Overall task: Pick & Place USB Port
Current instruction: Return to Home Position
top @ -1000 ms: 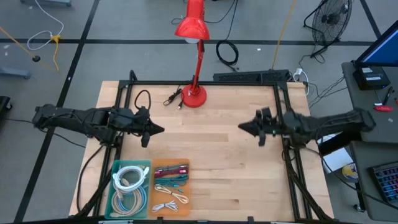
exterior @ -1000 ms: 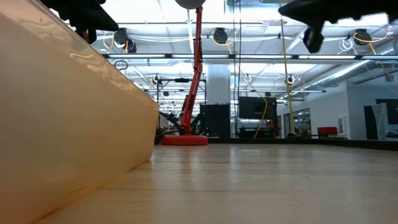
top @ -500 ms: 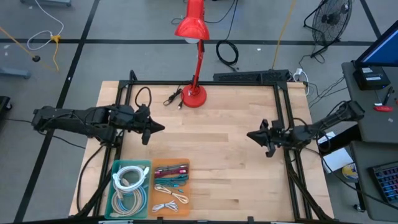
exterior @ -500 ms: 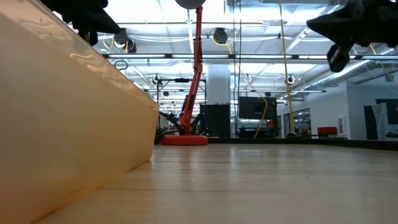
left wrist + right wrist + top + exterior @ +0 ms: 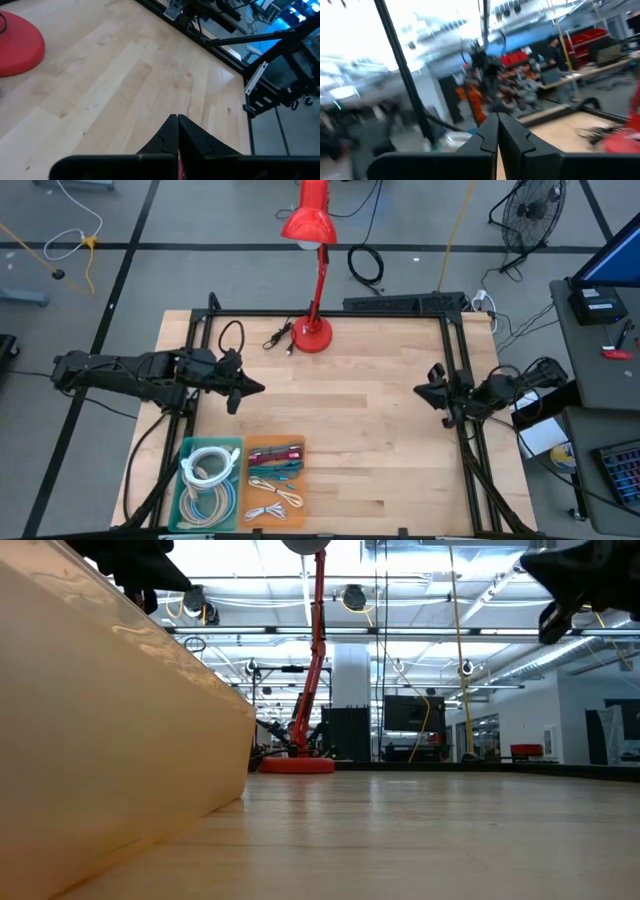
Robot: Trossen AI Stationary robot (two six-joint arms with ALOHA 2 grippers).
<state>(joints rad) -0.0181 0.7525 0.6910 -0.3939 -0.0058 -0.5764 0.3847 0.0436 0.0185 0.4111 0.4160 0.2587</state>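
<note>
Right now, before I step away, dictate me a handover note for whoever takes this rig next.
Left pincer: shut, nothing visibly held, above the table's left side.
Right pincer: shut, nothing visibly held, arm folded at the table's right edge.
USB cables lie in the orange bin; coiled cables are in the teal bin beside it.
Done: sorting, it seems.
Left: probably parking the left arm.

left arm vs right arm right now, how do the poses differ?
The left arm lies stretched out, with the left claw well in over the table. The right arm is folded short, with the right claw just inside the right frame rail. The left claw tilts down at the table, while the right claw aims roughly level. Shared: both claws are shut, empty and pointing toward the table's middle.
</note>
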